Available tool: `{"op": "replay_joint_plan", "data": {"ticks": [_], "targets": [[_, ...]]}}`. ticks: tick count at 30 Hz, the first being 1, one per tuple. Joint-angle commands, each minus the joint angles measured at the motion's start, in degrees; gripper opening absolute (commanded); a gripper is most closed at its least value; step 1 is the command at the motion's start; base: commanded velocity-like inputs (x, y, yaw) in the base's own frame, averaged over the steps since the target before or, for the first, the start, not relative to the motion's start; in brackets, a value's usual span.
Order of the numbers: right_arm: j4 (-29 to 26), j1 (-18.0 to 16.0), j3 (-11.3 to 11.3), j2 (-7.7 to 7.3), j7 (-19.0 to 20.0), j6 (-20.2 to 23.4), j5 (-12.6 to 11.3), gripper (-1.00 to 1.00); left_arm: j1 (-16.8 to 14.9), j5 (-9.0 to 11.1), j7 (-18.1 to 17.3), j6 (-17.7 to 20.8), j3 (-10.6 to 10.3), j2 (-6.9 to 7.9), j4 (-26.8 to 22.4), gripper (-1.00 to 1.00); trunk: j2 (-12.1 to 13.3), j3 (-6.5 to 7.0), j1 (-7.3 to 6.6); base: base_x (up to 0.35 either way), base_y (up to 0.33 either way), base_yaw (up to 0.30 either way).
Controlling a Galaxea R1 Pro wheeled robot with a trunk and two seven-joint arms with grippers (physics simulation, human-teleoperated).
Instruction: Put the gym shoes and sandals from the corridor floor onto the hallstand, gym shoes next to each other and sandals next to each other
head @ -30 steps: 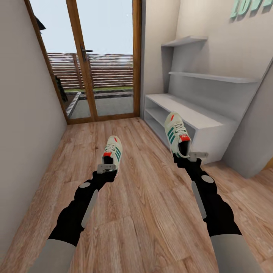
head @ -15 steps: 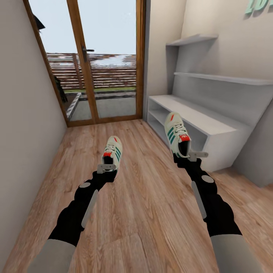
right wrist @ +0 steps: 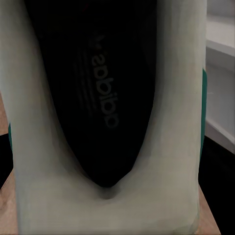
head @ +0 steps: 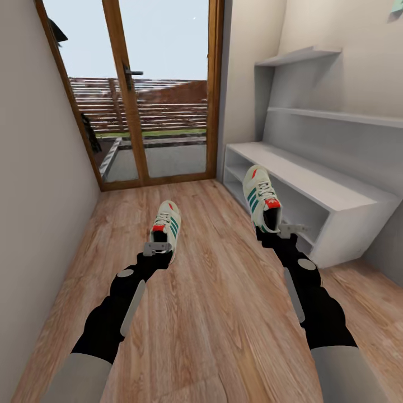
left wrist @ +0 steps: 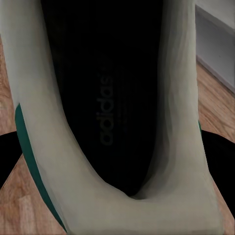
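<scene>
You have the corridor floor [head: 212,313], wood-plank laminate, beneath both arms and running ahead of them to a glazed door [head: 162,89].

The hallstand [head: 313,184] stands ahead of the right pincer and off to its outer side, against the wall. It has two low bench tiers and two stepped upper shelves on a tall back panel. Every tier and shelf you can see carries nothing.

Count two gym shoes, one per pincer, both lifted off the floor.

The right pincer [head: 278,230] is clamped on the heel end of the right gym shoe [head: 261,196]. This shoe points away from the pincer, toe up and forward, close to the front edge of the bench tiers. In the right wrist view you look straight into the dark shoe opening [right wrist: 98,88] with its printed insole.

The left pincer [head: 158,249] grips the heel end of the left gym shoe [head: 166,221], which extends forward of the pincer above the floor, well apart from the hallstand. The left wrist view looks into the shoe's opening [left wrist: 103,98] in the same way.

The jaw gap of either pincer is hidden by the shoe.
</scene>
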Motion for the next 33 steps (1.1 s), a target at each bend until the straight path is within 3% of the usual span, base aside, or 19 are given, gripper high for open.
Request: {"op": "replay_joint_plan", "data": {"ticks": [1,10,33], "targets": [[-0.2,0.0,0.0,0.03,0.0,0.3,0.0,-1.0,0.0,0.3,0.0,0.3,0.0,-0.02,-0.1,-1.0,0.0,-0.08,0.02,0.344,0.023,0.167],[-0.3,0.0,-0.1,0.03,0.0,0.3,0.0,-1.0,0.0,0.3,0.0,0.3,0.0,-0.04,-0.1,-1.0,0.0,-0.35,0.02,0.347,0.005,0.197],[-0.3,0.0,-0.1,0.03,0.1,0.3,-0.1,-1.0,0.0,0.3,0.0,0.3,0.0,-0.04,-0.1,-1.0,0.0,-0.38,0.02,0.349,0.0,0.006]]}}
